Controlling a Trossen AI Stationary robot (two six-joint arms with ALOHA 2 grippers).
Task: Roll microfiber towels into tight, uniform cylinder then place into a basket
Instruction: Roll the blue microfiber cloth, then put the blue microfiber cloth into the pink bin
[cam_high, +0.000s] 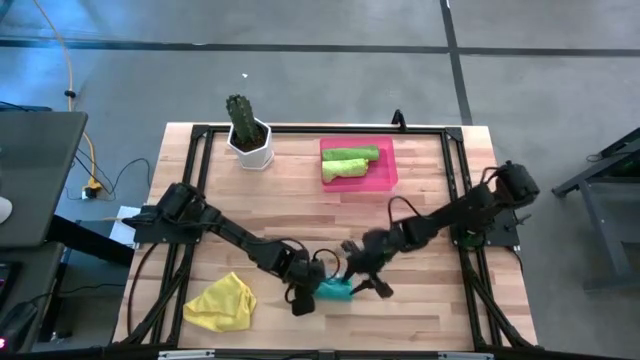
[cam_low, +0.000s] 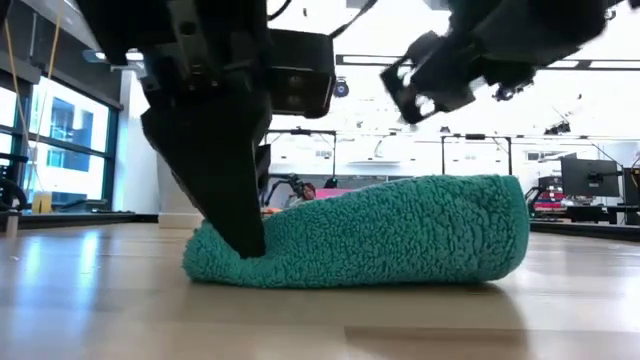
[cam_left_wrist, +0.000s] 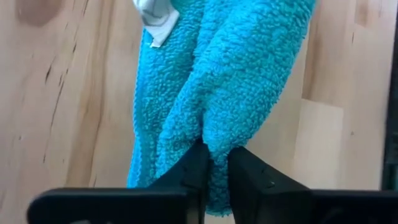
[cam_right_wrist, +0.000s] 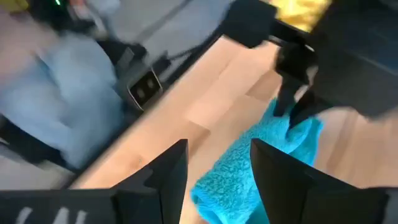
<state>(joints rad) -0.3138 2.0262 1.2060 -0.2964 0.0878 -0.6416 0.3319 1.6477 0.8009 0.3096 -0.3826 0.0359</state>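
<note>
A teal towel (cam_low: 380, 235), rolled into a thick bundle, lies on the wooden table near its front edge. My left gripper (cam_low: 250, 245) is shut on the roll's left end. My right gripper (cam_low: 430, 85) hangs open above the roll's right half, clear of it; its own view shows the towel (cam_right_wrist: 239, 177) below the spread fingers. A crumpled yellow towel (cam_high: 222, 302) lies on the table's near left. Two lime green rolls (cam_high: 350, 160) lie in the pink basket (cam_high: 388, 178) at the far middle. My left gripper pinches a bunched fold at the end of the teal roll (cam_left_wrist: 214, 140) between its two fingers (cam_left_wrist: 249, 180). The fingers come steeply from above, slanting down. The roll lies along the table, its underside on the wood, its left end (cam_low: 205, 262) pressed low beside the fingertips.
A white pot with a cactus (cam_high: 248, 135) stands at the far left, beside the basket. Black frame rails (cam_high: 195, 180) run round the table's edges. Bare wood lies between the teal roll and the basket.
</note>
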